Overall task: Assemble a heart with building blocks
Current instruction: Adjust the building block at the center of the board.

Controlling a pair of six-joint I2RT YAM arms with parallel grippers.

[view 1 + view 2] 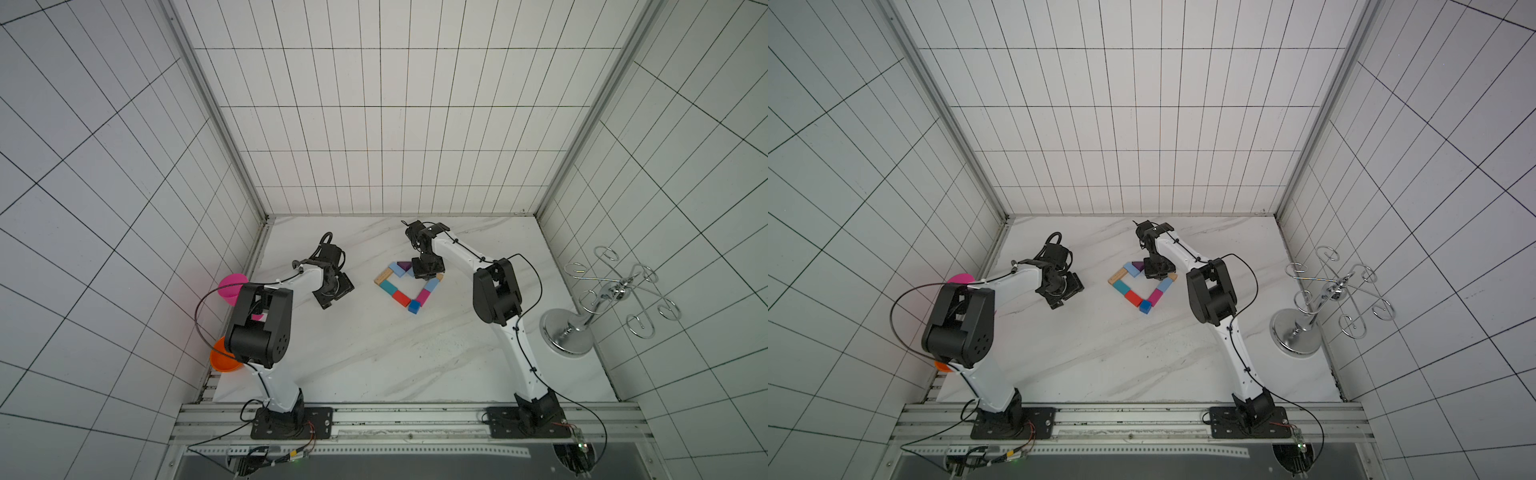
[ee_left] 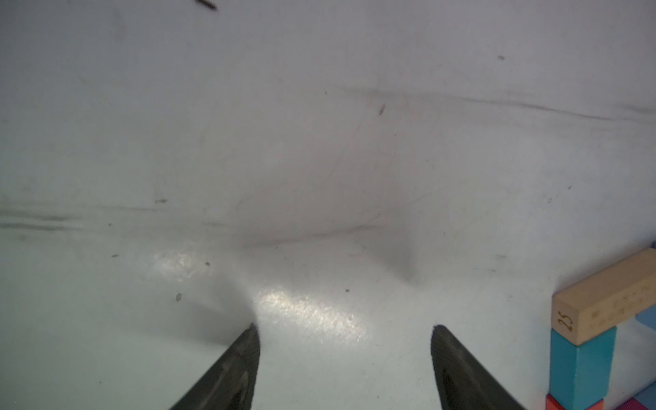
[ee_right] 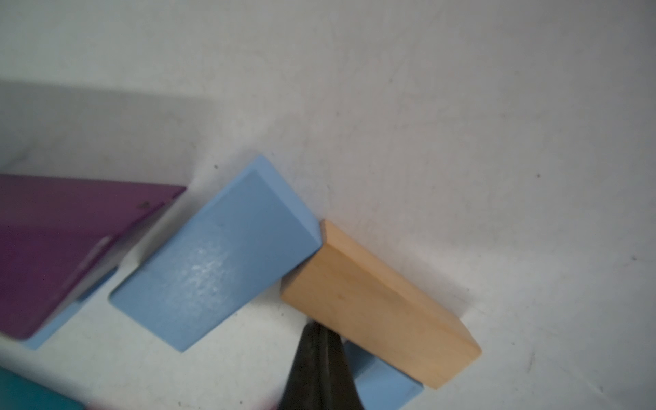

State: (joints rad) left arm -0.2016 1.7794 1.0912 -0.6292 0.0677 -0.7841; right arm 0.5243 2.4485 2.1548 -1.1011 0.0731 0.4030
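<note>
Ten building blocks (image 1: 1165, 285) lie on the tabletop (image 1: 374, 353): three light blue rectangles (image 3: 216, 255), two tan rectangles (image 1: 383, 276), one teal rectangle (image 1: 390, 286), one red rectangle (image 1: 402, 297), one magenta rectangle (image 1: 423, 296), one blue cube (image 1: 414, 306) and one dark purple triangle (image 1: 402, 264). One light blue rectangle shows fully only in the right wrist view. At the left edge stand one pink goblet (image 1: 231, 282) and one orange bowl (image 1: 222, 360); at the right, one chrome glass rack (image 1: 567, 330). Two robot arms (image 1: 257, 328) reach in from the near side.

Free tabletop (image 1: 374, 353) spans the near half, in front of the heart (image 1: 401, 297), whose hollow centre is bare. The right gripper (image 3: 317, 337), jaws closed, stands at the heart's upper right blocks. A chrome rack (image 1: 569, 332) occupies the right edge; the pink goblet (image 1: 230, 284) and orange bowl (image 1: 222, 361) the left.
</note>
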